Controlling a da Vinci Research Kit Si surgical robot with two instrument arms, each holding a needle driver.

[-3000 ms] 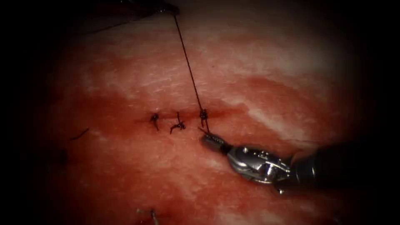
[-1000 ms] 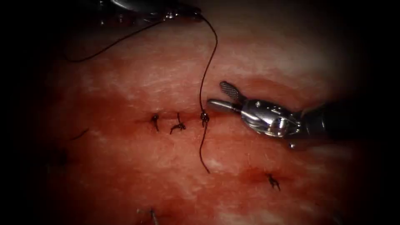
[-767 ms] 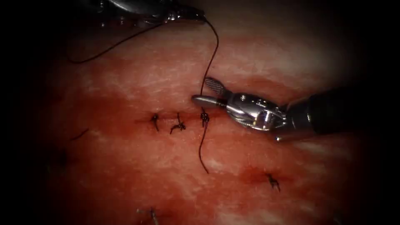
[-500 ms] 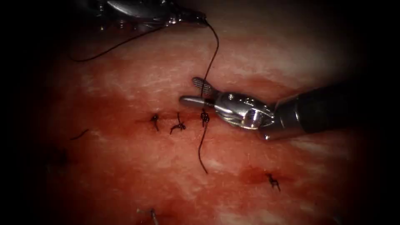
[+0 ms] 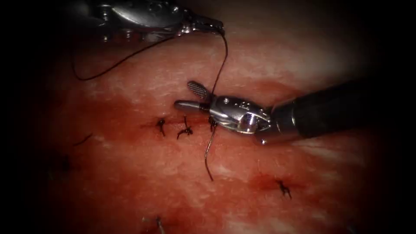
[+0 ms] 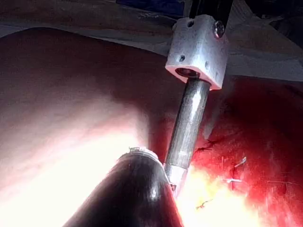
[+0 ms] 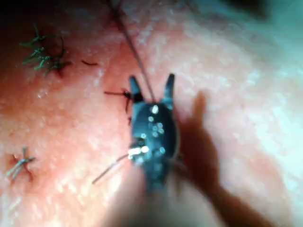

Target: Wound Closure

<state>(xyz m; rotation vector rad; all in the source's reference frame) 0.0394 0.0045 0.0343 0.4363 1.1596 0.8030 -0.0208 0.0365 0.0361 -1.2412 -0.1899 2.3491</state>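
Glistening red tissue (image 5: 130,182) with a cut (image 5: 173,123) partly closed by knotted stitches is spread under both tools.

At upper left, the left hand (image 5: 214,26) is closed on the thread (image 5: 222,60), which is led down slack to the newest knot (image 5: 212,123), a free tail being left below it. Further right, the right hand (image 5: 190,96) has been brought in from the right over the last second; its jaws are held apart astride the thread just above the knot, nothing being gripped. No needle can be made out. Trimming appears to be in hand; a clean cut would need the strand seated deep between the jaws.
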